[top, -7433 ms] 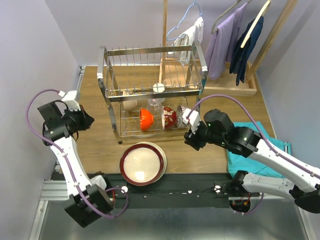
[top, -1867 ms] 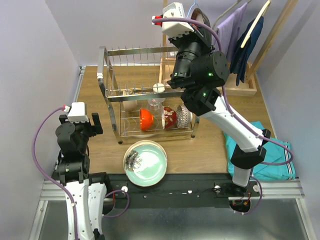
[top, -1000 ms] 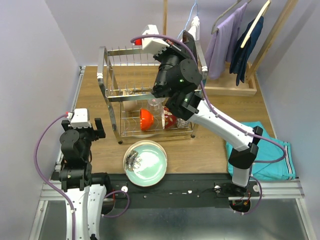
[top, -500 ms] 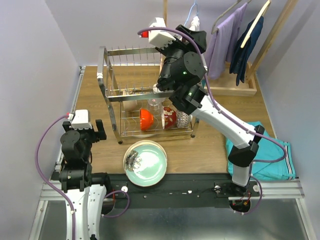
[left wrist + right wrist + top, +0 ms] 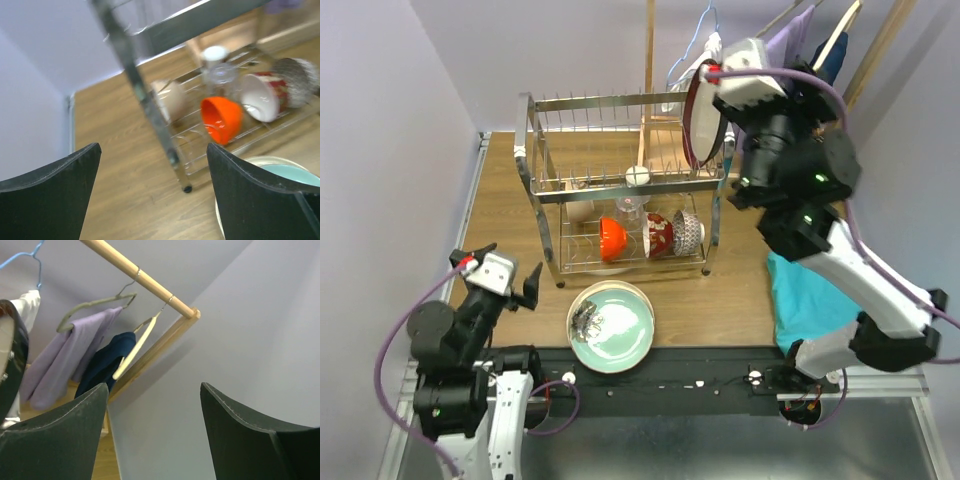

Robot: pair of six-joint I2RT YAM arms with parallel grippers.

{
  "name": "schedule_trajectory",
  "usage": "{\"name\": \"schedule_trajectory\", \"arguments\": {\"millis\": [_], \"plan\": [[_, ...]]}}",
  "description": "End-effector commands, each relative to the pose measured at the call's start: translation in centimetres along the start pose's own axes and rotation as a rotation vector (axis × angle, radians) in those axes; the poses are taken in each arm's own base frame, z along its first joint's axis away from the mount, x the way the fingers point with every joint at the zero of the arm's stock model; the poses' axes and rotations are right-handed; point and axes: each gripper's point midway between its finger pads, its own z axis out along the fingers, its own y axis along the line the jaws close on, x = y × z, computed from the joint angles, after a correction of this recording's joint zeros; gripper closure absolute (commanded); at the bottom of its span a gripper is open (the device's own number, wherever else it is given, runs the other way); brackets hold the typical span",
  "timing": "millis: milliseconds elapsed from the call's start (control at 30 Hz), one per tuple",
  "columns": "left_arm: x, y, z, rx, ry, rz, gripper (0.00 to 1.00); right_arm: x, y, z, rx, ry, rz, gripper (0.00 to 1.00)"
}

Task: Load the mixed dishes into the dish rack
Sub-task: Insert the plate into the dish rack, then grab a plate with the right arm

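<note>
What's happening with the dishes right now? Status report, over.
Left gripper and right gripper open, empty. Red-rimmed plate on edge in dish rack upper tier, right end. Green plate on table, not yet loaded. Nothing seen in the way.

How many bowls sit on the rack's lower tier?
3, side by side: the orange bowl on the left, the red-patterned bowl in the middle, the blue-white patterned bowl on the right. More could be hidden.
</note>
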Motion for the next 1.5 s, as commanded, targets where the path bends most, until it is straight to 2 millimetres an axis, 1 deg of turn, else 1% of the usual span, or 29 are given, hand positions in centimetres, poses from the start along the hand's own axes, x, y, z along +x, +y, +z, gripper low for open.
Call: {"name": "schedule_trajectory", "arguments": {"millis": [0,33,67,100,133,167,200,233,267,300,367,400,467,500,533,567,600,633,700,767,833,867,967,1033,1100,1167,1200,1300,1467], "plan": [[-2.1,-7.2,-3.8,0.426,-0.027,0.109,0.04,2.2,-1.1,-1.8,-0.121,-0.122,0.071,0.16],[-2.5,-8.1,-3.8,0.509,0.012,0.067,0.04,3.2,1.2,-2.4,-0.201,-0.127,0.029,0.15],[-1.2,-10.3,-5.2,0.647,0.098,-0.027,0.04,3.5,1.8,-3.0,-0.258,-0.151,0.028,0.15],[-1.1,-10.8,-5.4,0.711,0.112,0.0,0.07,3.4,2.6,-3.5,-0.328,-0.201,0.025,0.15],[-1.7,-11.1,-5.4,0.732,0.163,-0.101,0.05,4.6,3.2,-4.4,-0.399,-0.195,0.025,0.15],[-2.5,-11.0,-5.0,0.742,0.148,-0.118,0.05,4.8,3.6,-5.0,-0.45,-0.204,0.052,0.15],[-2.7,-11.2,-4.9,0.764,0.158,-0.138,0.05,4.3,4.9,-6.1,-0.554,-0.255,0.071,0.15],[-2.7,-11.2,-4.6,0.773,0.191,-0.188,0.05,5.5,6.3,-7.5,-0.659,-0.234,0.071,0.15],[-3.0,-11.0,-3.9,0.763,0.192,-0.222,0.04,5.1,6.4,-8.3,-0.724,-0.25,0.113,0.15],[-3.1,-11.1,-3.8,0.767,0.211,-0.268,0.04,4.3,7.8,-10.0,-0.847,-0.297,0.156,0.15],[-2.3,-11.8,-3.8,0.808,0.31,-0.408,0.06,5.0,10.3,-12.8,-1.025,-0.257,0.215,0.16],[-1.7,-12.0,-3.8,0.799,0.349,-0.456,0.09,4.5,11.9,-15.6,-1.185,-0.291,0.245,0.16],[0.0,-12.5,-4.4,0.754,0.421,-0.572,0.12,5.2,13.5,-19.0,-1.352,-0.235,0.355,0.17],[0.7,-12.6,-4.7,0.726,0.432,-0.587,0.21,6.5,16.2,-21.5,-1.476,-0.182,0.369,0.17],[1.8,-12.7,-5.3,0.664,0.437,-0.612,0.26,6.5,17.4,-22.6,-1.521,-0.111,0.477,0.17],[2.7,-12.3,-5.7,0.584,0.469,-0.629,0.26,7.1,18.4,-23.5,-1.557,-0.067,0.517,0.18],[3.6,-11.9,-6.1,0.53,0.478,-0.603,0.21,9.2,20.5,-25.8,-1.649,0.012,0.521,0.19],[5.0,-10.9,-6.1,0.4,0.496,-0.603,0.19,9.0,21.1,-26.8,-1.692,0.035,0.588,0.19],[6.5,-10.8,-6.6,0.329,0.551,-0.651,0.15,10.2,22.4,-29.1,-1.784,0.102,0.635,0.19],[7.9,-10.2,-6.0,0.249,0.582,-0.705,0.13,12.0,24.9,-30.5,-1.806,0.26,0.702,0.19],[9.3,-9.7,-5.4,0.185,0.627,-0.762,0.12,12.7,26.8,-30.8,-1.779,0.396,0.774,0.19],[9.8,-8.9,-5.1,0.128,0.64,-0.776,0.12,14.3,28.3,-31.3,-1.765,0.477,0.772,0.19],[11.2,-8.4,-4.1,0.097,0.717,-0.861,0.16,15.9,31.7,-32.0,-1.71,0.68,0.834,0.19],[12.2,-8.0,-3.5,0.074,0.781,-0.909,0.28,16.9,33.7,-32.2,-1.655,0.787,0.855,0.19],[12.7,-7.7,-2.6,0.072,0.798,-0.966,0.42,19.6,36.9,-32.9,-1.576,0.909,0.773,0.19],[13.2,-7.8,-2.0,0.093,0.826,-1.011,0.46,21.2,39.0,-33.1,-1.501,0.993,0.755,0.19],[13.3,-7.7,-1.8,0.092,0.826,-1.014,0.44,22.0,39.5,-33.1,-1.474,1.005,0.77,0.19],[13.7,-7.4,-1.4,0.072,0.815,-1.014,0.37,22.3,40.7,-32.7,-1.423,1.02,0.771,0.19],[13.9,-5.8,0.9,0.059,0.747,-0.989,0.35,25.3,41.5,-33.0,-1.286,1.164,0.739,0.19]]}}
